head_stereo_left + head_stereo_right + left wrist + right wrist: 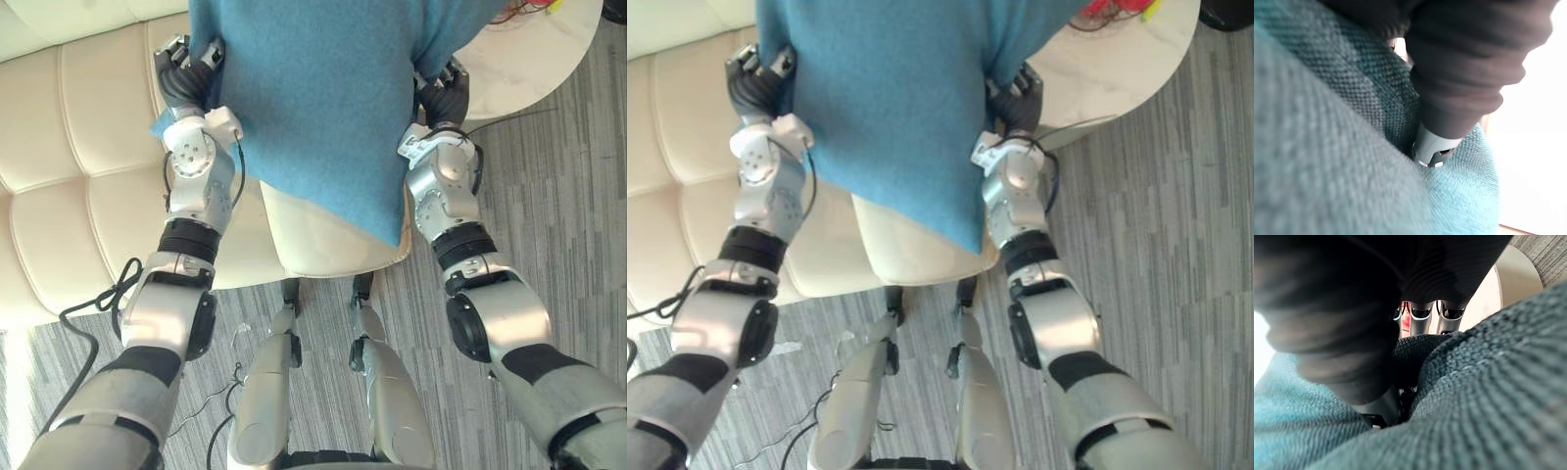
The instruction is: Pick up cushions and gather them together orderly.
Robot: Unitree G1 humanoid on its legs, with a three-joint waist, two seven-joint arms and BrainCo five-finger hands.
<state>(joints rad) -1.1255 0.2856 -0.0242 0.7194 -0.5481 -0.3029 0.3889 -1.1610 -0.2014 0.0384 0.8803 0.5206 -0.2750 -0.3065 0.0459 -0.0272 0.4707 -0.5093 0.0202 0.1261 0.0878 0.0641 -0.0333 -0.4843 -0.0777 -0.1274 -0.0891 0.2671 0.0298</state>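
1 blue cushion (313, 98) | gripped: L hand (186, 73), R hand (443, 93) | by sofa (69, 147)

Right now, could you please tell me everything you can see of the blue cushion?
The blue cushion is covered in coarse teal-blue woven fabric. It is held up above the cream sofa, turned so that one corner hangs down. The left hand grips its left edge and the right hand its right edge.
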